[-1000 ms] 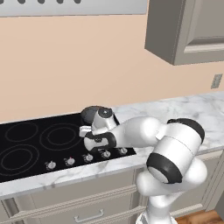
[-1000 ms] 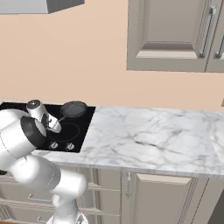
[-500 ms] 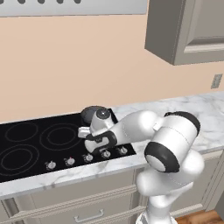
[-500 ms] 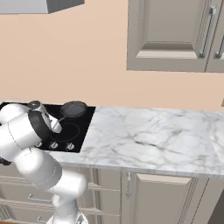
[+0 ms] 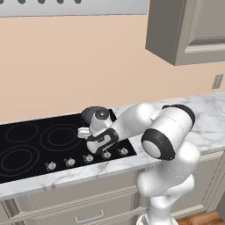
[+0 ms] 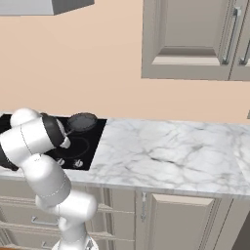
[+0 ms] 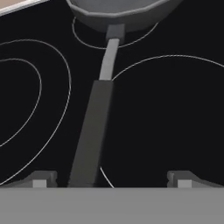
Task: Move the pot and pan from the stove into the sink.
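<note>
The pan [image 7: 118, 11] sits at the back right of the stove [image 7: 175, 109], its long handle [image 7: 92, 131] running forward and left toward the gripper [image 7: 111, 178]. The 2 fingers [image 7: 41, 179] stand wide open, empty, straddling the handle, which lies nearer the left one.

pan [image 6: 82, 121] on stove [image 6: 90, 141], white marble counter [image 6: 171, 154] beside

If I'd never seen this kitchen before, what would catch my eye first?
Probably the bulky white robot arm bending low over the flat black glass cooktop. Its open gripper hovers above the long dark handle of a small round dark-grey pan sitting at the cooktop's back corner, beside a white marble counter.
</note>
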Motion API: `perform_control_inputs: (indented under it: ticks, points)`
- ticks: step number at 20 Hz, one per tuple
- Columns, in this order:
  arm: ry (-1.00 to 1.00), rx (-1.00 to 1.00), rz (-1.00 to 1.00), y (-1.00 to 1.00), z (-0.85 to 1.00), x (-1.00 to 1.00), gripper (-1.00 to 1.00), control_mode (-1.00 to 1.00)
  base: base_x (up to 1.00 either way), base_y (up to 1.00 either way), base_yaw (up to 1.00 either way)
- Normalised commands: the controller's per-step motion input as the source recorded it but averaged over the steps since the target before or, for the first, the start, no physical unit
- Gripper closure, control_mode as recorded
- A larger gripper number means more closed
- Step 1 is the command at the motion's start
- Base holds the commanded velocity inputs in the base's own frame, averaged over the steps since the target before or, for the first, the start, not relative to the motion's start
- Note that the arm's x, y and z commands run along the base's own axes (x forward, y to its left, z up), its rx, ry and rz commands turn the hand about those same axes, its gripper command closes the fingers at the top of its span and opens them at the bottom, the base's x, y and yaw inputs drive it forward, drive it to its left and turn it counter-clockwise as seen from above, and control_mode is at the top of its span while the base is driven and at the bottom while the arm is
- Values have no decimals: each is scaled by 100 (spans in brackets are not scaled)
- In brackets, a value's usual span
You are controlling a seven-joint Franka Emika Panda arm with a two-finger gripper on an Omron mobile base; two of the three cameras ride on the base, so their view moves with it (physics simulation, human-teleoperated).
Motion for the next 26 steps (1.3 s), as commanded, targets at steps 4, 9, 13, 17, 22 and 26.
perform_control_inputs:
  ticks: [4, 9, 13, 17, 22, 26]
  points:
    - [0, -1, -4, 35, -7, 21, -100, -100, 0, 0, 0]
    - [0, -1, -1, 12, -3, 8, -100, -100, 0, 0, 0]
    - [0, -1, 0, 11, -6, 8, -100, -100, 0, 0, 0]
    - [0, -3, 0, 8, -21, 8, -100, -100, 0, 0, 0]
    - [0, -2, 0, 0, -31, 4, -100, -100, 0, 0, 0]
    - [1, 0, 0, 0, -11, 0, 100, -100, 0, 0, 0]
